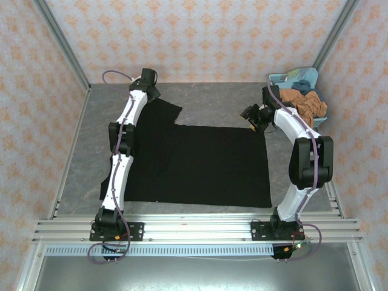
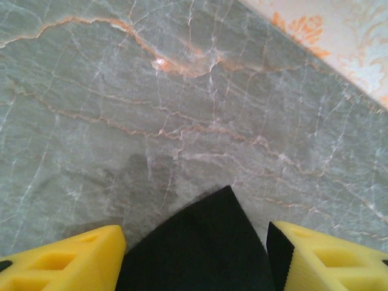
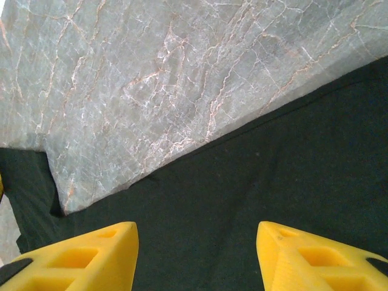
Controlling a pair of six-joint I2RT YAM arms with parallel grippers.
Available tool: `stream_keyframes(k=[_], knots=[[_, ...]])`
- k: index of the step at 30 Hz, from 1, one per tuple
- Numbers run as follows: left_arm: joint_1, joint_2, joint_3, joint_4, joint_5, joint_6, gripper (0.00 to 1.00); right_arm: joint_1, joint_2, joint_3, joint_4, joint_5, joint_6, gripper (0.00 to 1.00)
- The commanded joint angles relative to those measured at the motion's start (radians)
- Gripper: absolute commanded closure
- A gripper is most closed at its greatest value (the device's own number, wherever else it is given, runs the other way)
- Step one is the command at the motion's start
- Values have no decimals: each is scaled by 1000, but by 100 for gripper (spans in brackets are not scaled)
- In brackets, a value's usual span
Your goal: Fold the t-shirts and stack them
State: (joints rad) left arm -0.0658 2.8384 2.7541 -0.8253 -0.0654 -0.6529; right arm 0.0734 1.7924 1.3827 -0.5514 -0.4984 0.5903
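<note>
We saw the black t-shirt point(image 1: 200, 163) spread flat on the grey marbled table point(image 1: 82, 151), filling the middle of the top view, with one sleeve reaching up toward the upper left. The left gripper point(image 1: 147, 77) sat at the upper left, just past that sleeve. In its wrist view the yellow fingers point(image 2: 73, 260) stood apart, jaws open, and a pointed tip of black cloth lay between them at the bottom of the frame without being pinched. The right gripper point(image 1: 251, 115) hung at the shirt's upper right corner. Its wrist view showed its jaws open too, over black cloth near the shirt's edge. The other t-shirts point(image 1: 306, 103), orange-brown and bluish, were heaped in the upper right corner, apart from the black one.
</note>
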Motion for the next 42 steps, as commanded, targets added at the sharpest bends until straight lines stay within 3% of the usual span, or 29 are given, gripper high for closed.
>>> stream_keyframes(k=[1, 7, 13, 17, 20, 30, 42], knots=[[-44, 13, -40, -316, 23, 1, 39, 1, -16, -12, 25, -2, 8, 46], [-61, 21, -43, -421, -7, 78, 49, 1, -6, -12, 25, 11, 2, 46], [-86, -3, -104, -456, -59, 110, 66, 0, 11, -8, 36, 9, 10, 46], [-86, -24, -97, -435, -89, 104, 86, 1, 26, 5, 29, 24, 7, 46], [-85, -56, -98, -419, -123, 97, 100, 0, 49, 26, -19, 113, 15, 48], [-61, -186, -158, -344, -112, 84, 100, -6, 261, 227, -238, 463, 173, 52], [-39, -228, -180, -296, -50, 113, 100, -6, 403, 339, -301, 495, 295, 52]])
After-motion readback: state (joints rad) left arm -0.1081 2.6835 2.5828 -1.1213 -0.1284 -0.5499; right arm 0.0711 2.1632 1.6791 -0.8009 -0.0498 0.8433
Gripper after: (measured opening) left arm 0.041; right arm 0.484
